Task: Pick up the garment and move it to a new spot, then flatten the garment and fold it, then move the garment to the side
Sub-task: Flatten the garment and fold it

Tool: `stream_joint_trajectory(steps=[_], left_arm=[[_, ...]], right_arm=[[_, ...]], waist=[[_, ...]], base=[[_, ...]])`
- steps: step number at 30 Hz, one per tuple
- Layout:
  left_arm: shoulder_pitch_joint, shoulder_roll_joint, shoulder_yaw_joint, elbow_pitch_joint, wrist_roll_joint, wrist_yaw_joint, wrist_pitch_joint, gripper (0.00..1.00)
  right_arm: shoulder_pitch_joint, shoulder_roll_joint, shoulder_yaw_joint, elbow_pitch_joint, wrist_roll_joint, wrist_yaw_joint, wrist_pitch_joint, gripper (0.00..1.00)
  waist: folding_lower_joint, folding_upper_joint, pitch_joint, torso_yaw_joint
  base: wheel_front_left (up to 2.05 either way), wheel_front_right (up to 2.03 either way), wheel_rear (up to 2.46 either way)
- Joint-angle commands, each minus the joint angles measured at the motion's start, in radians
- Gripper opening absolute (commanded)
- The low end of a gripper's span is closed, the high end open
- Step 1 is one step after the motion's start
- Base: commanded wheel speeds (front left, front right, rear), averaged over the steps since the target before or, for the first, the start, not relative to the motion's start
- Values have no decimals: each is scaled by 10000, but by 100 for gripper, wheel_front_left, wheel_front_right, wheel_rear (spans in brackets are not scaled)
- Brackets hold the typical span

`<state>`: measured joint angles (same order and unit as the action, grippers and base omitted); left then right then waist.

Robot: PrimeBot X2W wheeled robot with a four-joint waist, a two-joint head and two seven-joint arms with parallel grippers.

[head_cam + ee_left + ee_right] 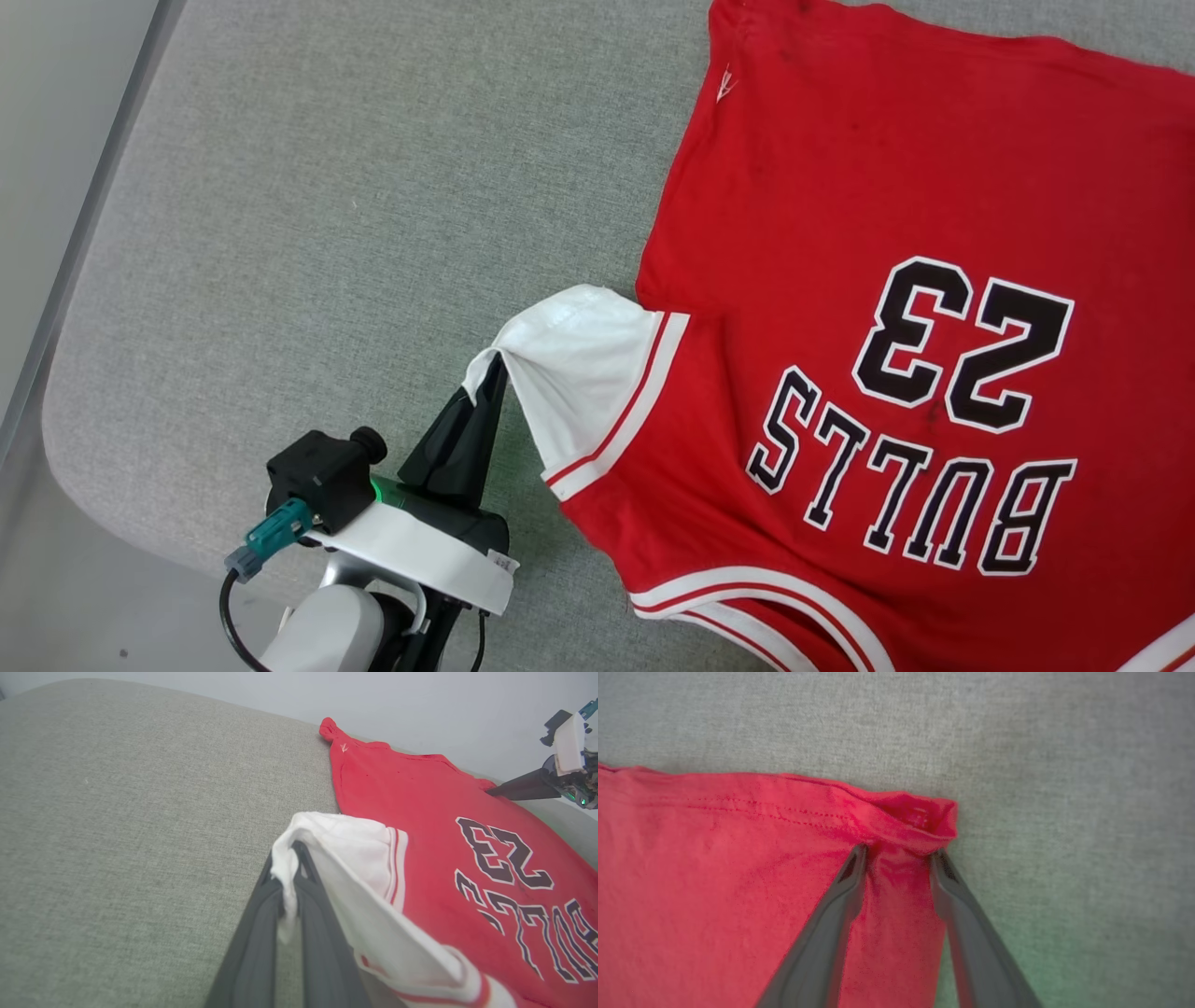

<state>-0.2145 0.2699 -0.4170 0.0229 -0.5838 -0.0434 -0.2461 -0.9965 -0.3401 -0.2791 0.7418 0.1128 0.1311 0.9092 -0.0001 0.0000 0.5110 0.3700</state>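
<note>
Red jersey T-shirt [840, 233], black "BULLS 23" lettering, spread flat, print up, on grey fabric cushion [327, 233].
White short sleeve [579, 364] drawn up into a peak; red hem corner [920, 816] curled over.

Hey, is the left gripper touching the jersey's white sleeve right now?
Touching. The left wrist view shows the left gripper shut on the white sleeve, with a fold of the cloth pinched and bunched between its jaws.

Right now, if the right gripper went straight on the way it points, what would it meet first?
Probably the shirt's rolled red hem, just ahead of the right gripper; beyond it lies the grey cushion, though depth is unclear.
</note>
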Motion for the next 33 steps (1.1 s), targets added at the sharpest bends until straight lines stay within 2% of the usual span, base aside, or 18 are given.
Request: stream_joint_trajectory(steps=[1, 7, 14, 18, 22, 27, 33], left_arm=[[-65, -59, -10, 60, 59, -8, -50, 0], [105, 5, 15, 375, 15, 21, -57, 0], [650, 321, 230, 744, -167, 298, 129, 0], [1165, 573, 412, 829, -309, 545, 314, 0], [1781, 852, 585, 808, -469, 793, 543, 0], [2477, 1056, 844, 672, -673, 1180, 727, 0], [2984, 1270, 953, 560, -861, 1402, 1018, 0]], right_arm=[[1033, 491, 31, 767, -113, -8, 634, 0], [839, 139, -193, 22, -208, -8, 606, 0], [1367, -370, 449, -1277, 325, -9, 427, 0], [2504, -548, 842, -2278, 1017, -8, 499, 0], [4038, -607, 737, -3480, 1566, -8, 613, 0], [6425, -199, 345, -5258, 2060, -9, 938, 0], [9276, 687, -144, -7181, 2372, -8, 1127, 0]], waist=[[1, 0, -63, 10], [1, 0, -677, -60], [1, 0, -2030, -527], [1, 0, -2789, -1032], [1, 0, -3383, -1585], [1, 0, -4039, -2272], [1, 0, -4434, -2980]], base=[[0, 0, 0], [0, 0, 0], [0, 0, 0], [0, 0, 0], [0, 0, 0], [0, 0, 0], [0, 0, 0]])
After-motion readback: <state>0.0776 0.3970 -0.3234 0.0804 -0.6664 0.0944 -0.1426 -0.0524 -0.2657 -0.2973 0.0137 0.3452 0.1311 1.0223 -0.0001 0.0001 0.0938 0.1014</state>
